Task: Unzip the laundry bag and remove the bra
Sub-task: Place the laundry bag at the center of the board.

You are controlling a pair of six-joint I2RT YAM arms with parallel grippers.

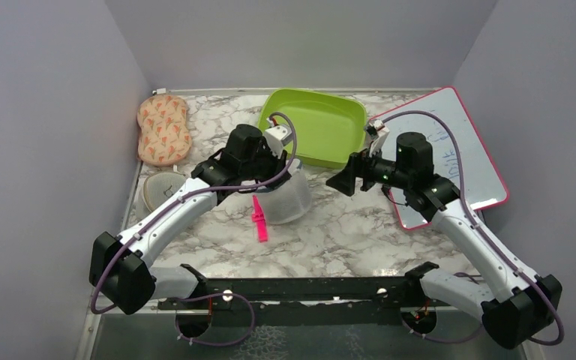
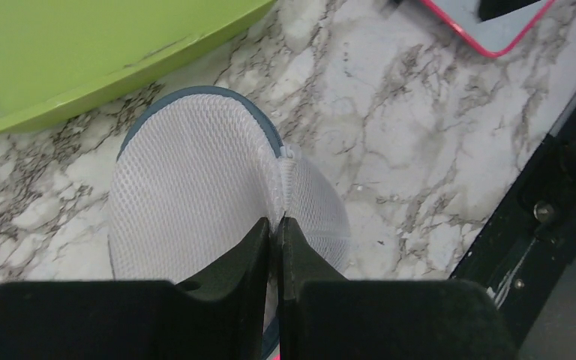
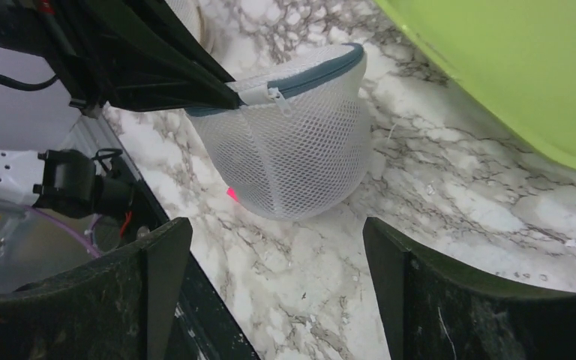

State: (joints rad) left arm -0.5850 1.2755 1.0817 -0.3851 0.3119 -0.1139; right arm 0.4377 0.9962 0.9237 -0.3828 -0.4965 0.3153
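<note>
The laundry bag (image 3: 292, 150) hangs from the left pincer above the marble tabletop (image 3: 450, 195) near the green tray (image 3: 525, 67), tipped so its dark zip rim faces upward. The left pincer (image 2: 279, 221) is clamped together on the fabric tab at the zip's end, apparently anchoring the bag. The right pincer (image 3: 274, 225), fingers apart, faces the zip pull (image 3: 274, 95), probably to draw it.

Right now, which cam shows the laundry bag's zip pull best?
Right wrist: the zip pull sits side-on against the dark rim, unobstructed. Left wrist shows only a white tab pinched in the left gripper, no pull discernible. Top: the left arm covers the rim of the laundry bag.
</note>
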